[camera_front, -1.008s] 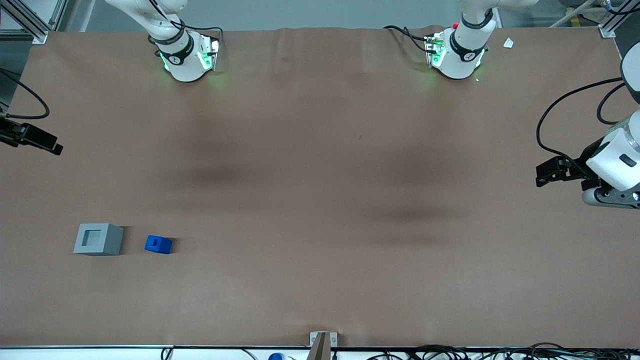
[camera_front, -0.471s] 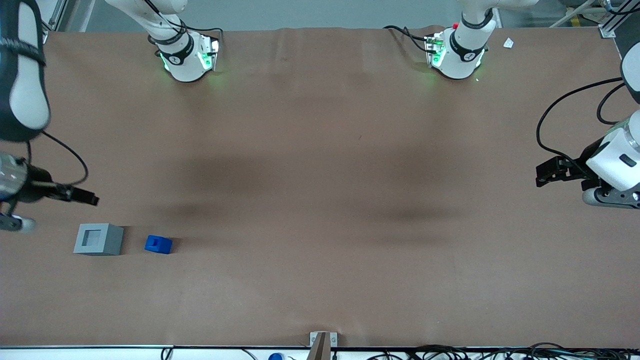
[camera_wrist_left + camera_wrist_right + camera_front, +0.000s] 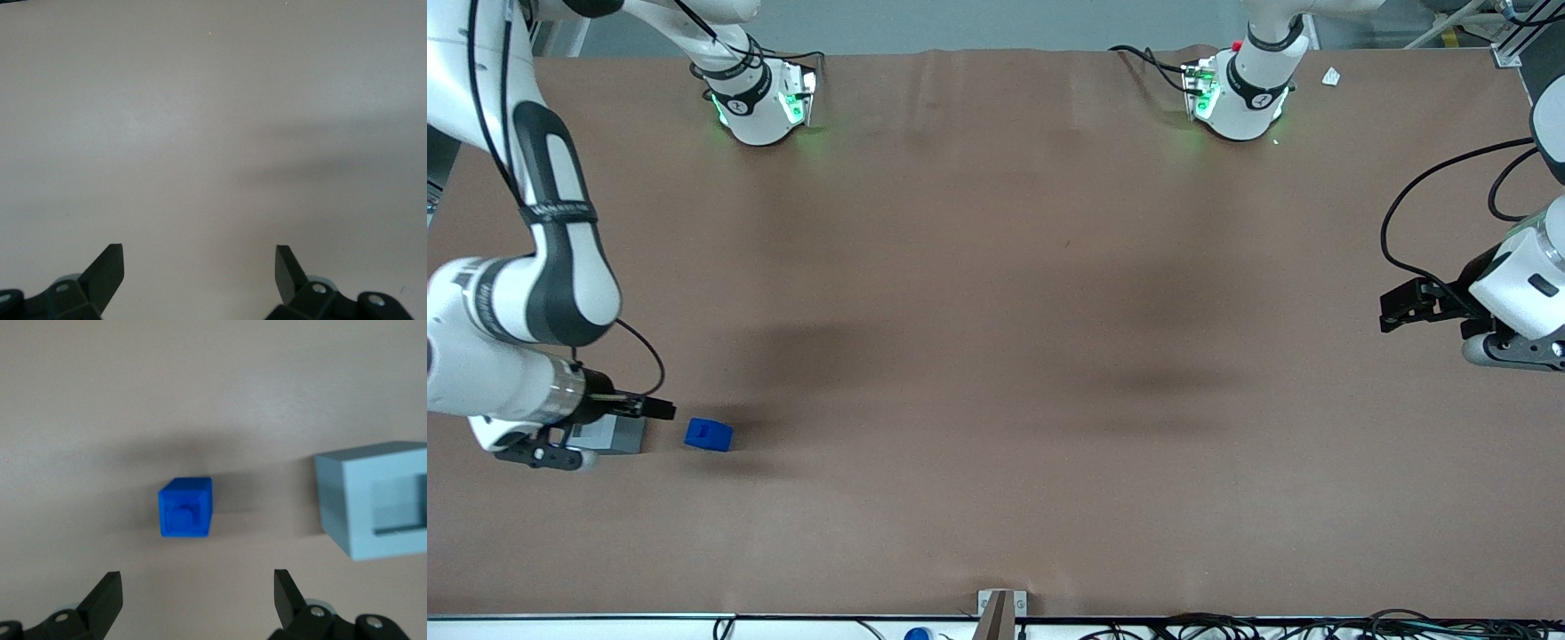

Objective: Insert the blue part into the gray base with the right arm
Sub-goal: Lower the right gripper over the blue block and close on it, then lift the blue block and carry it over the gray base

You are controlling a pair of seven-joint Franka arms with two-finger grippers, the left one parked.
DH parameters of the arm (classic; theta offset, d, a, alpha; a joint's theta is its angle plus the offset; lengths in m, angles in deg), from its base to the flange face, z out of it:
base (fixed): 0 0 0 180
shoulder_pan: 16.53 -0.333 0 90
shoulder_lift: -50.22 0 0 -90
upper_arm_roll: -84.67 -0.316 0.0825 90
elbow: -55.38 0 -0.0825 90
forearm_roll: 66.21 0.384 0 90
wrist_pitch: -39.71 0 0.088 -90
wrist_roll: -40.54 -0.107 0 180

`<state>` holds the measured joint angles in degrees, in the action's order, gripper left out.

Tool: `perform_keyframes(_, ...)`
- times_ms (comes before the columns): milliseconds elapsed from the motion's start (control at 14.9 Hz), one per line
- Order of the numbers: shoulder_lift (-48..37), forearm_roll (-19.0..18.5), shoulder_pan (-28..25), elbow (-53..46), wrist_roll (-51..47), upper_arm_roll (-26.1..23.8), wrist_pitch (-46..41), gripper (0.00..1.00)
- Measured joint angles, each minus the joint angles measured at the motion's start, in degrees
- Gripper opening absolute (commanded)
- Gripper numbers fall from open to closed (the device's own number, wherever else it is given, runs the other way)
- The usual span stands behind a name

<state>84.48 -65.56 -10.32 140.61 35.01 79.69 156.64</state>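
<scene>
The blue part (image 3: 709, 435) sits on the brown table, beside the gray base (image 3: 621, 436). The right arm's wrist hangs over the gray base and hides most of it in the front view. The right arm's gripper (image 3: 662, 409) is above the table between the two blocks, slightly farther from the front camera than they are. In the right wrist view the gripper (image 3: 198, 587) is open and empty. There the blue part (image 3: 186, 507) lies just ahead of the fingertips, and the gray base (image 3: 363, 500) shows its square recess beside it.
The two arm bases (image 3: 760, 102) (image 3: 1240, 98) stand at the table edge farthest from the front camera. A small metal bracket (image 3: 1000, 609) sits at the nearest edge. A white scrap (image 3: 1331, 76) lies toward the parked arm's end.
The right arm has swung in from the table's end and toward the front camera. Its wrist now covers most of the gray base. The blocks have not moved.
</scene>
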Motion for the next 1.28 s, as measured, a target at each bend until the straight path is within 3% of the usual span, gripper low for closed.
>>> perform_keyframes(269, 3.7, -3.2, -1.5, 0.0, 0.0, 0.0, 5.2, 1.00)
perform_keyframes(672, 7.5, -3.5, -1.6, -0.1, -1.1, 0.1, 9.4, 0.99)
perform_keyframes(739, 7.9, -3.5, -1.6, -0.1, -1.6, 0.1, 9.6, 0.96)
perform_keyframes(1143, 9.1, -3.5, -1.8, -0.2, -4.3, 0.1, 9.9, 0.37)
perform_keyframes(1277, 9.2, -3.5, -2.0, -0.2, -4.5, 0.1, 9.9, 0.23)
